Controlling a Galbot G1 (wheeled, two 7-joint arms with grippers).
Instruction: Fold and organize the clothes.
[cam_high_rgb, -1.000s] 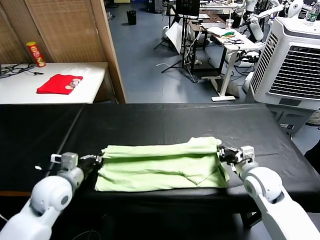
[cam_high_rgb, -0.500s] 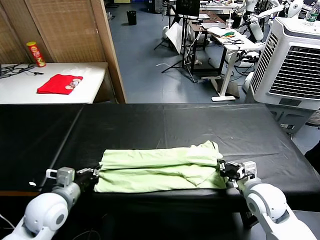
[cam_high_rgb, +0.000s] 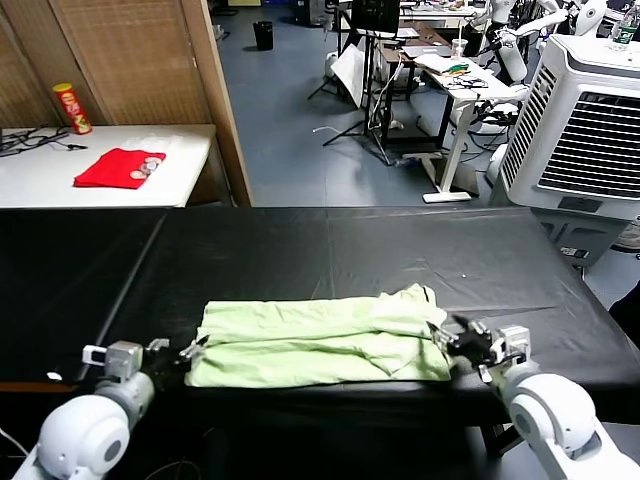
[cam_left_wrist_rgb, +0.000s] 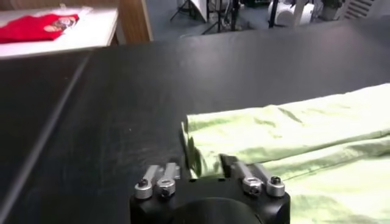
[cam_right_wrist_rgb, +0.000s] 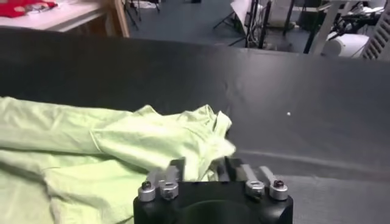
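Both my grippers, left (cam_high_rgb: 188, 352) and right (cam_high_rgb: 443, 335), are sitting wide-jawed at the shirt's (cam_high_rgb: 320, 340) ends near the table's (cam_high_rgb: 330, 250) front edge, gripping nothing, so the fold is lying flat.

A black-covered table (cam_high_rgb: 300, 250) fills the lower half of the frame. At upper left a white side table (cam_high_rgb: 60, 170) is set before a woven panel (cam_high_rgb: 120, 60). A grey-blue floor (cam_high_rgb: 300, 120) is seen at upper centre, and a large white air cooler (cam_high_rgb: 585, 130) at upper right.
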